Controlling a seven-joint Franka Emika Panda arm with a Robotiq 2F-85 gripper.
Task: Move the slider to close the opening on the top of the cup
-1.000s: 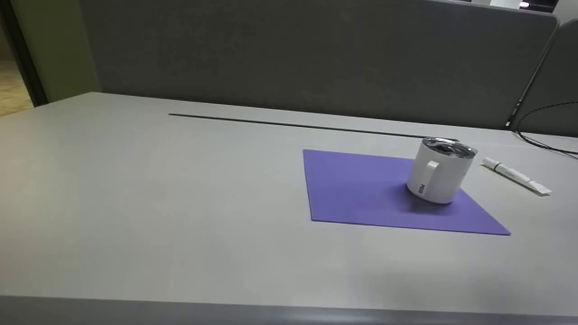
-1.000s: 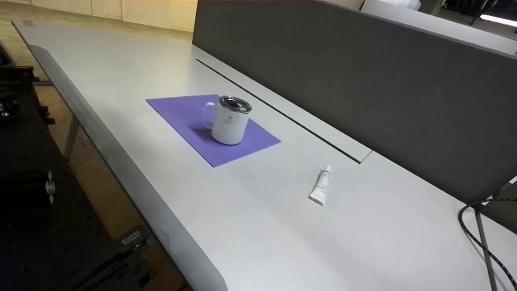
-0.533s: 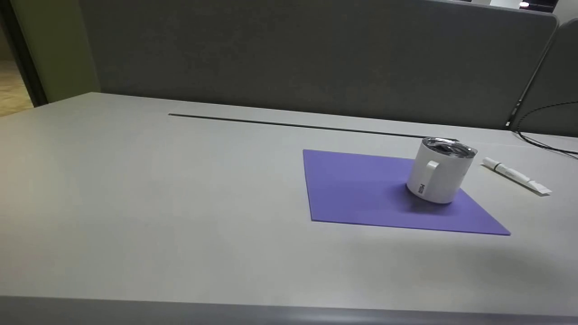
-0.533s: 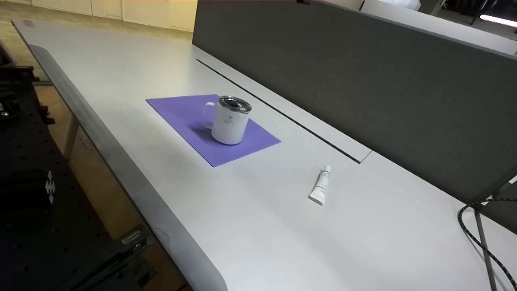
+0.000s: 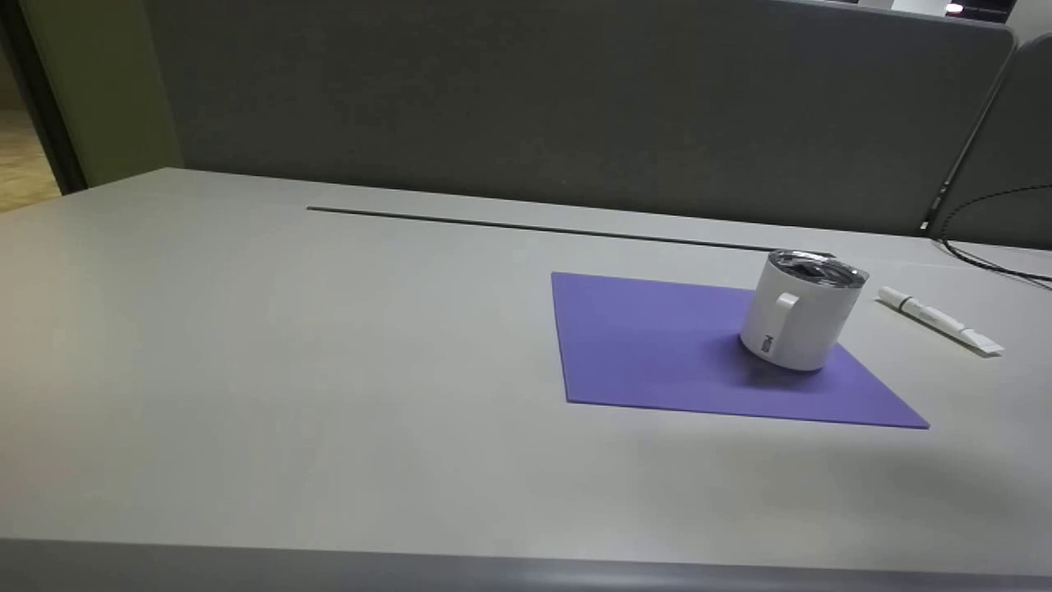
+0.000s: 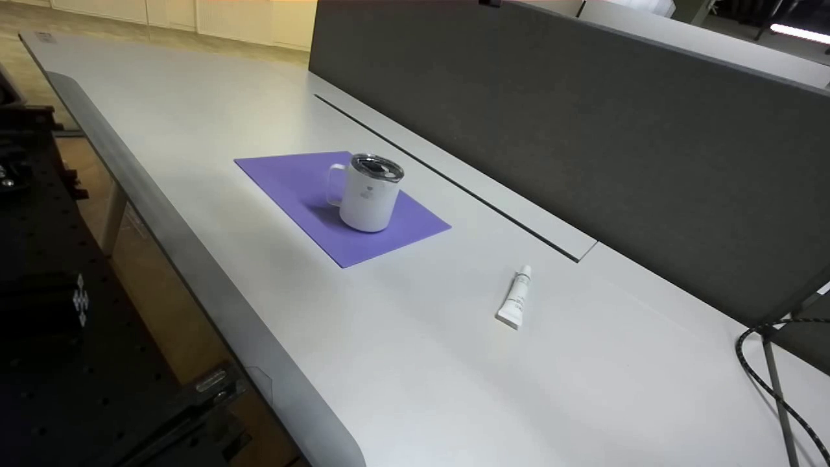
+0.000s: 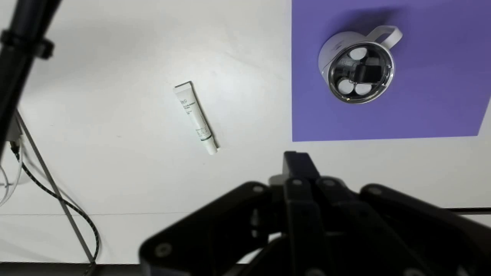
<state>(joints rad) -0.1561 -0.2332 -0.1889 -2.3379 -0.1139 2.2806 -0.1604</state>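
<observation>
White cylindrical cup (image 6: 368,206) with a glossy dark round lid (image 7: 361,72) stands upright on a flat purple mat (image 6: 293,178); the black pincer (image 7: 301,165), pressed together, hangs apart.

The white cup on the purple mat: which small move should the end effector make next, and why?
Probably shift the end effector sideways toward the cup, before lowering it. In the wrist view it looks shut and appears over the table, outside the purple mat, while the lid, with what may be the dark slider, lies farther up and right in the picture.
</observation>
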